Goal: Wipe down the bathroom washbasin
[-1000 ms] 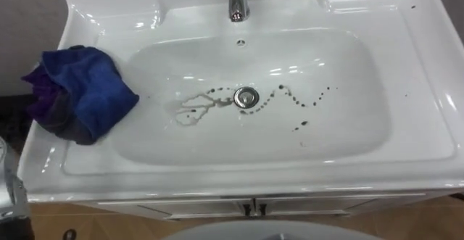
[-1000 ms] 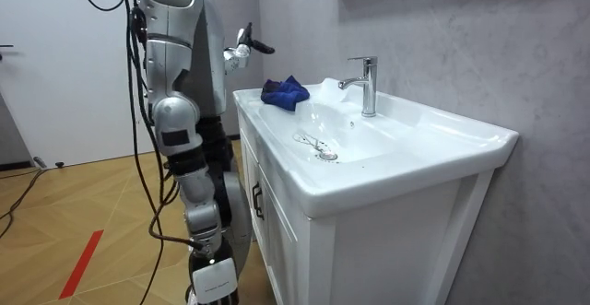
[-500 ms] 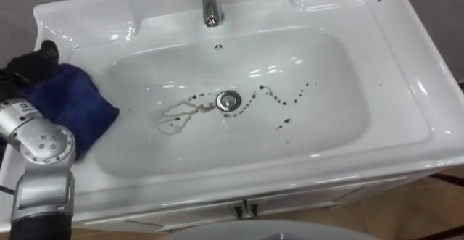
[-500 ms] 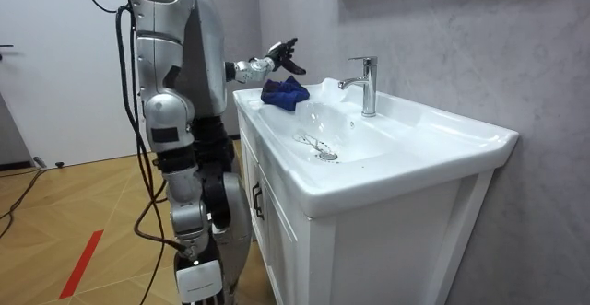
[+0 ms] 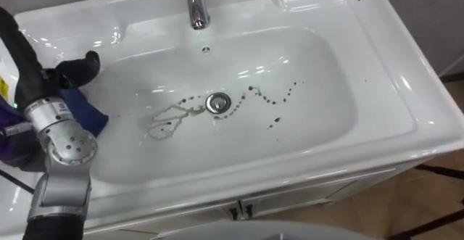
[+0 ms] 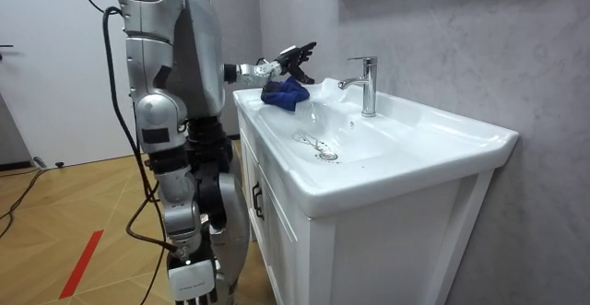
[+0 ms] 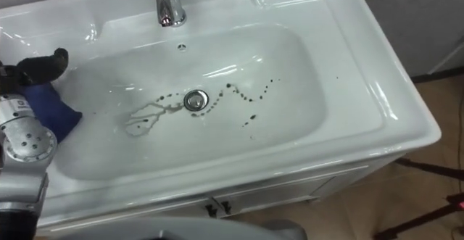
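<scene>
At left rim of glossy white basin (image 5: 395,66), L hand (image 5: 70,72) open over crumpled blue cloth (image 5: 90,113).

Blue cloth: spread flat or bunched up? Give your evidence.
Bunched: the blue cloth lies in a rumpled heap on the ledge of the basin.

White glazed ceramic basin (image 5: 326,80), rectangular with rounded corners, sunk in a matching white tabletop, glossy and dirty. At the bottom, a round metal drain (image 5: 217,102). To its right, a wavy string of dark specks (image 5: 272,98) reaching toward the right slope, with a few loose dots just below. To its left, a thin brownish looped smear (image 5: 170,117), more specks between smear and drain. Crumpled deep-blue cloth (image 5: 90,113) bunched on the left ledge, one edge drooping over the rim onto the left slope, apart from the stains, partly hidden behind the left hand (image 5: 72,69), dark fingers straight just over it.
</scene>
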